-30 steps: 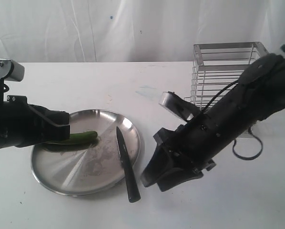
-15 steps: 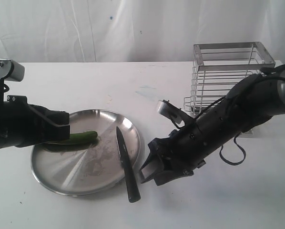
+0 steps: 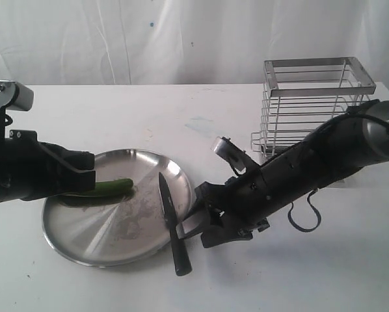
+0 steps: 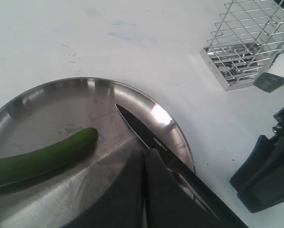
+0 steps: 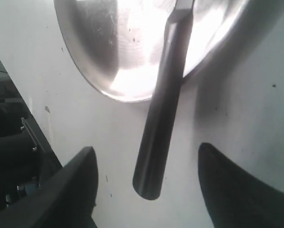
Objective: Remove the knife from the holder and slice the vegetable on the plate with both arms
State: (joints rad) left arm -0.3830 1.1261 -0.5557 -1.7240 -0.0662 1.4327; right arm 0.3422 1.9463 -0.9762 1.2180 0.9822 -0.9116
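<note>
The black knife (image 3: pixel 170 218) lies with its blade on the steel plate (image 3: pixel 90 237) and its handle over the rim on the table. The dark-green vegetable (image 3: pixel 114 188) rests on the plate's far left part. My left gripper (image 3: pixel 85 177) hangs over the vegetable's left end, its fingers (image 4: pixel 132 190) pressed together and shut on nothing, beside the vegetable (image 4: pixel 42 156) and the knife (image 4: pixel 142 132). My right gripper (image 3: pixel 193 226) is low by the handle and open. Its fingers (image 5: pixel 80 180) stand on either side of the knife handle (image 5: pixel 163 109) without touching it.
The wire holder (image 3: pixel 311 97) stands at the back right behind the right arm and holds no knife; it also shows as the holder (image 4: pixel 249 45) in the left wrist view. The plate (image 5: pixel 108 42) edge lies just beyond the handle.
My right arm has come down and moved left, bringing its open gripper from above the table to the knife handle. The left arm, knife and vegetable have not moved.
</note>
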